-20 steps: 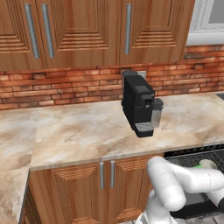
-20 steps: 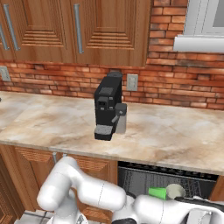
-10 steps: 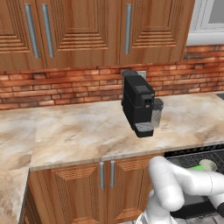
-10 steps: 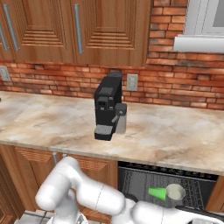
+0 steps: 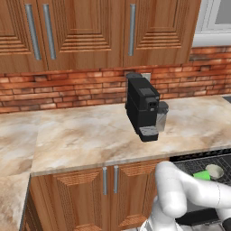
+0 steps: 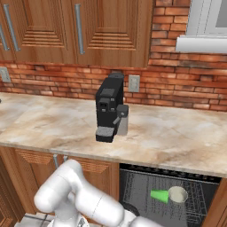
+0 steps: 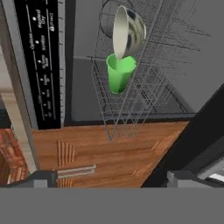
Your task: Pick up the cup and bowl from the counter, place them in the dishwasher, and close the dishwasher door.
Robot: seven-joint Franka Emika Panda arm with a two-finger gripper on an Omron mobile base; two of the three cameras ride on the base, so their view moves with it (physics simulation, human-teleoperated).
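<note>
Below the marbled surface (image 6: 177, 137), cup (image 6: 160, 195) and bowl (image 6: 178, 194) already lie in the dishwasher (image 6: 146, 186) rack at lower right, so the wide, empty fingers (image 7: 111, 179) probably next need the dishwasher door.

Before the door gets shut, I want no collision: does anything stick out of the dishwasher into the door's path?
The wire rack does. The cup lies on its side beside the bowl, both on the wire rack. In the hand view, the open pincer is clear of the rack.
</note>
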